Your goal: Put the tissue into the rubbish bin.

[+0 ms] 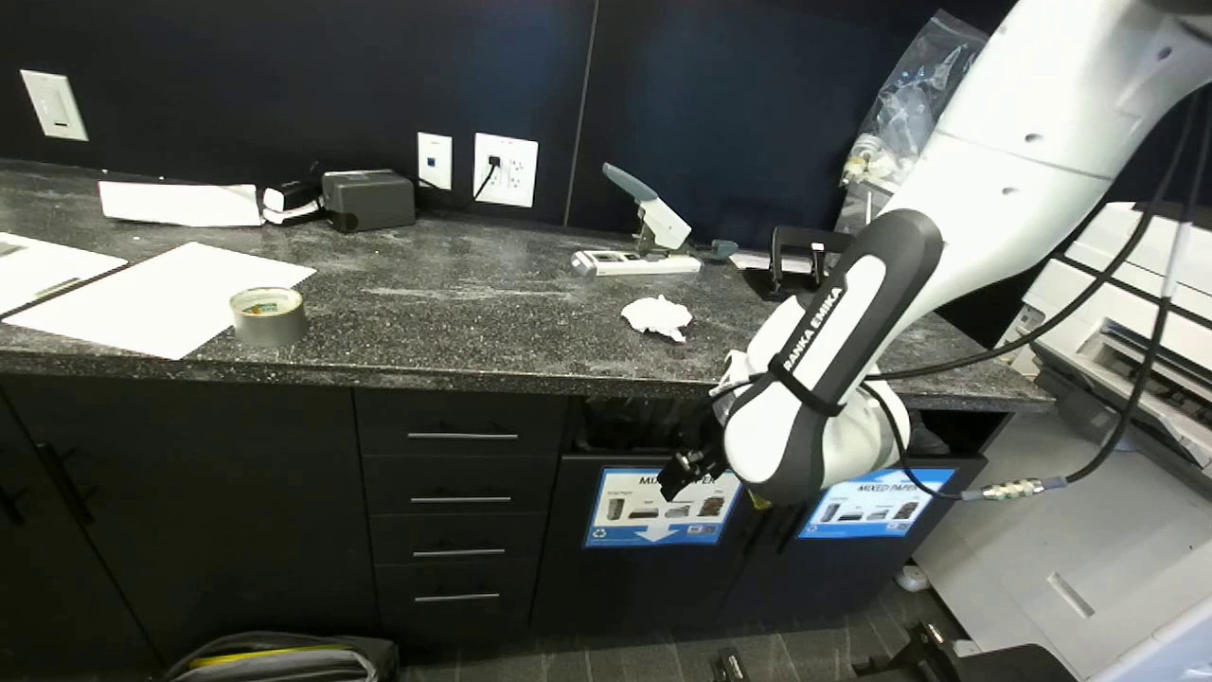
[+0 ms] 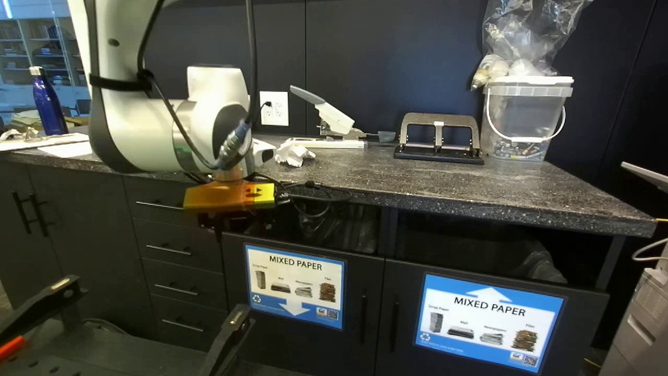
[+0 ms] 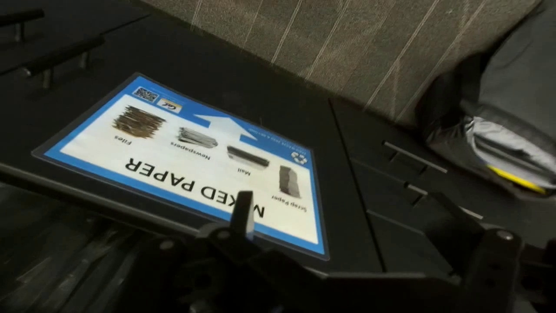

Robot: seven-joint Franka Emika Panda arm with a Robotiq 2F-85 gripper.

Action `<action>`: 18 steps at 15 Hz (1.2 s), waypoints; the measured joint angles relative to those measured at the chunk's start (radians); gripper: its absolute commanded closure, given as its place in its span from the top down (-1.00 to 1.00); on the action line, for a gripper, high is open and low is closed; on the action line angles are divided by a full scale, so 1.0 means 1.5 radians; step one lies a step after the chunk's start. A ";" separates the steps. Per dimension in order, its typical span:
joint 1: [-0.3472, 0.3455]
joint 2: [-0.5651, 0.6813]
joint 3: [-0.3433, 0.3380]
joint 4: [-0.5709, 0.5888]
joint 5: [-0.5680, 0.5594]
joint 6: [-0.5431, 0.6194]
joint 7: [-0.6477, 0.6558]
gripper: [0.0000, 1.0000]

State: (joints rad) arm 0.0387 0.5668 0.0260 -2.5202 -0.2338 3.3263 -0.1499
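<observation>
- The gripper (image 3: 341, 198) is spread wide, with a broad gap between its fingers (image 3: 244, 213).
- It hangs below the edge of the countertop (image 1: 473, 332), near the downward-arrow sign (image 1: 653, 511).
- The tissue (image 1: 656, 315) lies crumpled on the countertop, higher than the gripper and apart from it, at twelve o'clock from it in an exterior view.
- In an exterior view the tissue (image 2: 294, 154) sits at one o'clock from the gripper, near the stapler (image 2: 334, 119).

The tissue (image 1: 656, 314) is white; the counter (image 1: 464, 327), black flecked with grey; both cabinet signs (image 2: 488, 322), blue and white (lettered in black); the bottle (image 2: 48, 104), deep blue; the arm (image 1: 994, 194), white with black trim; the floor (image 3: 343, 48), grey with pale lines.
</observation>
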 measured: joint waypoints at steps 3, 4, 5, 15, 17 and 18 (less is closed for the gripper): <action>0.020 -0.109 0.012 -0.009 0.000 -0.164 -0.012 1.00; 0.027 -0.143 0.014 -0.002 0.000 -0.219 -0.017 1.00; 0.031 -0.175 0.019 0.010 0.000 -0.272 -0.024 1.00; 0.027 -0.183 0.011 0.301 -0.008 -0.475 -0.055 1.00; 0.024 -0.131 0.006 0.362 -0.008 -0.475 -0.055 1.00; 0.021 -0.101 0.005 0.394 -0.008 -0.475 -0.056 1.00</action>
State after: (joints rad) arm 0.0697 0.4156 0.0339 -1.9293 -0.2463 2.6134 -0.2332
